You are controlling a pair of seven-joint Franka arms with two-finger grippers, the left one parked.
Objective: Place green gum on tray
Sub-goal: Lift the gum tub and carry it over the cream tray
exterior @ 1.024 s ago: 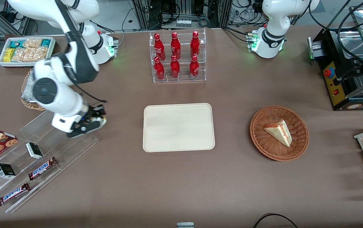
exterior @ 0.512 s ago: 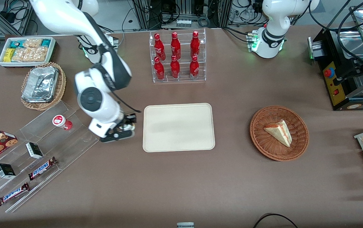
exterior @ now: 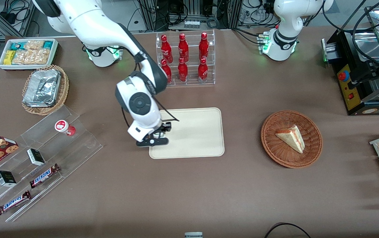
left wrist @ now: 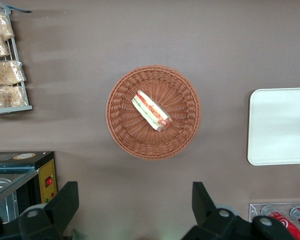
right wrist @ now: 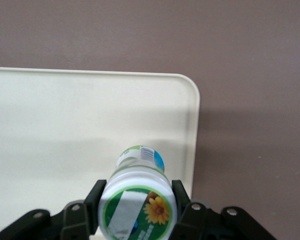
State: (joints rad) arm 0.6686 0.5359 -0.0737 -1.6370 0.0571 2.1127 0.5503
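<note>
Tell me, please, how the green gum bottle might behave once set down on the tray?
Held in the claw above the tray, the green gum looks rigid and probably light. Round-bodied, it would likely roll if tipped over.

We see even, bright overhead light on the brown tabletop [exterior: 189, 191], with soft shadows beneath the working arm and beside the wicker basket [exterior: 315, 145]. The tray [right wrist: 65, 120] shows faint shading bands. Nearest the wrist camera, the green gum [right wrist: 136, 207] blurs slightly.
</note>
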